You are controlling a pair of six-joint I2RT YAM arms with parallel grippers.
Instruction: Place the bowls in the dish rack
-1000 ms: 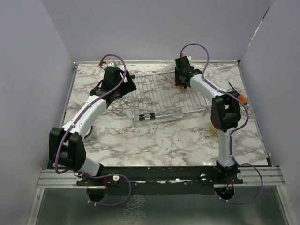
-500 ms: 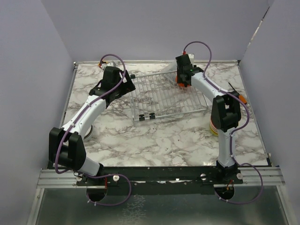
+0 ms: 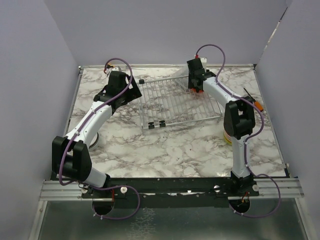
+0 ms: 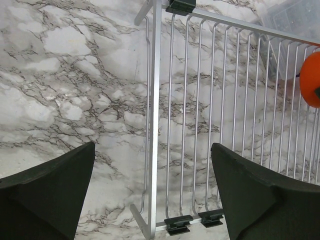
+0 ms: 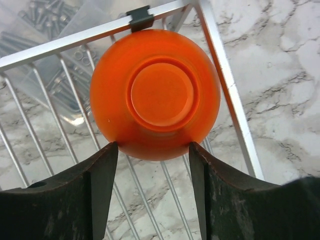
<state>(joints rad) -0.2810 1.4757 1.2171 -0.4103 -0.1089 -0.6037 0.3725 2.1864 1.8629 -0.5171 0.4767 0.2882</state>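
Robot lab test cell, not a home kitchen. Evidence:
- Plain grey-lavender panels (image 3: 35,75) wall in three sides of a marble-patterned tabletop (image 3: 175,145).
- The left arm (image 3: 92,120) and right arm (image 3: 240,120) are mounted on an aluminium extrusion rail (image 3: 170,186) at the near edge, with purple cables (image 3: 125,197) looping loose.
- A clear box of screws (image 5: 45,30) shows through the wires of the dish rack (image 3: 170,100).
- A screwdriver (image 3: 256,103) lies at right.

One dish rack (image 3: 175,102). One orange bowl (image 5: 155,92) in plain view, plus one stack of bowls (image 3: 227,136) mostly hidden behind the right arm, too covered to count. One screwdriver (image 3: 254,102). One clear box (image 5: 45,30) of screws. Two grippers: left gripper (image 4: 152,150), right gripper (image 5: 152,150).
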